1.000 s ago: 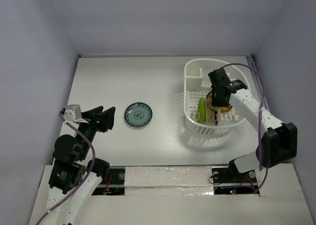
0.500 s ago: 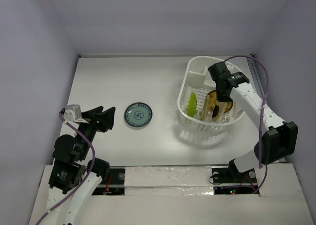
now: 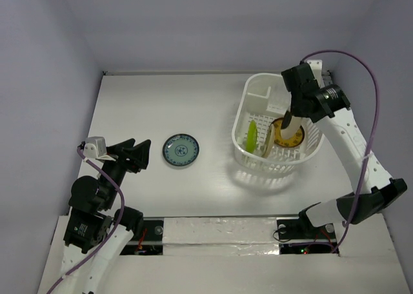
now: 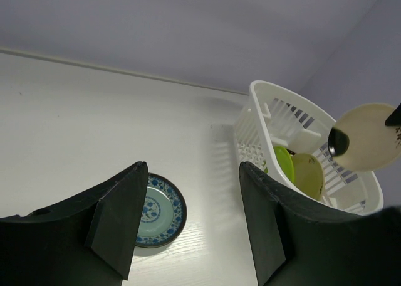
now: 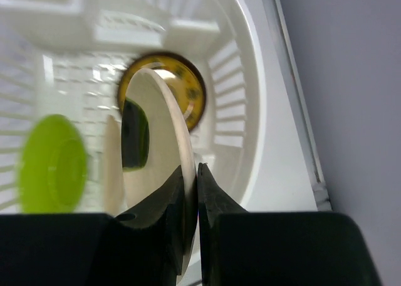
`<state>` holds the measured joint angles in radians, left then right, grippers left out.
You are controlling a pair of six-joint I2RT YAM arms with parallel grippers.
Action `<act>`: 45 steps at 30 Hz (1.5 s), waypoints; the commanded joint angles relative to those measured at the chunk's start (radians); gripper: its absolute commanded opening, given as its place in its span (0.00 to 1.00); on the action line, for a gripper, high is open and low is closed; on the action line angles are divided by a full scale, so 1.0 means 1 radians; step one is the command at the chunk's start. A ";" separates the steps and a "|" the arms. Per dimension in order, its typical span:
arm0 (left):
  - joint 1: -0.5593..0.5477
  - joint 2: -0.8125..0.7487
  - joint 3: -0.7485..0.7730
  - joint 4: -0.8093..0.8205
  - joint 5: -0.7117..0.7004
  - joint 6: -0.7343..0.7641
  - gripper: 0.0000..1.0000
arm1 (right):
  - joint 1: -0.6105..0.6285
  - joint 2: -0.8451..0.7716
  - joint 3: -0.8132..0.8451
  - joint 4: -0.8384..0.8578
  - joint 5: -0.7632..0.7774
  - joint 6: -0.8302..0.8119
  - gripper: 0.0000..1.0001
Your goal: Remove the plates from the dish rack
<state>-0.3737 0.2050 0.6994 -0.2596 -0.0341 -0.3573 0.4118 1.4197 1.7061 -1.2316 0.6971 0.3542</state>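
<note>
The white dish rack (image 3: pixel 310 146) stands at the right of the table. My right gripper (image 3: pixel 286 118) is shut on the rim of a cream plate (image 3: pixel 288 129) and holds it upright above the rack; the right wrist view shows that plate (image 5: pixel 164 132) edge-on between the jaws of the right gripper (image 5: pixel 191 173). In the rack a yellow-orange plate (image 5: pixel 191 91) lies flat, and a lime green plate (image 3: pixel 251 136) and another cream plate (image 4: pixel 308 175) stand on edge. A blue-green patterned plate (image 3: pixel 181 151) lies on the table. My left gripper (image 3: pixel 142 153) is open, near it.
The rack has a small inner compartment (image 3: pixel 259 102) at its far end. The enclosure's back wall and right wall stand close to the rack. The blue-green plate also shows in the left wrist view (image 4: pixel 160 209), between the open jaws of the left gripper (image 4: pixel 191 192).
My right gripper has risen and moved toward the back with the cream plate in it, lifting it out of the rack. The rack shifted slightly left. The left arm has not moved.
</note>
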 commanded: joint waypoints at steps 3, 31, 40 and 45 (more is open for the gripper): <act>-0.007 0.004 0.002 0.036 0.005 -0.005 0.57 | 0.163 -0.028 0.165 0.096 0.038 0.020 0.00; -0.007 0.014 0.005 0.016 -0.087 -0.026 0.35 | 0.516 0.591 -0.005 0.961 -0.545 0.265 0.01; -0.007 0.022 0.003 0.016 -0.079 -0.026 0.39 | 0.516 0.581 -0.189 0.997 -0.542 0.321 0.25; 0.002 0.025 0.003 0.017 -0.075 -0.026 0.39 | 0.525 0.576 -0.200 0.942 -0.509 0.284 0.59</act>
<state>-0.3729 0.2169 0.6994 -0.2764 -0.1165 -0.3801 0.9195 2.0216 1.5055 -0.2943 0.1612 0.6552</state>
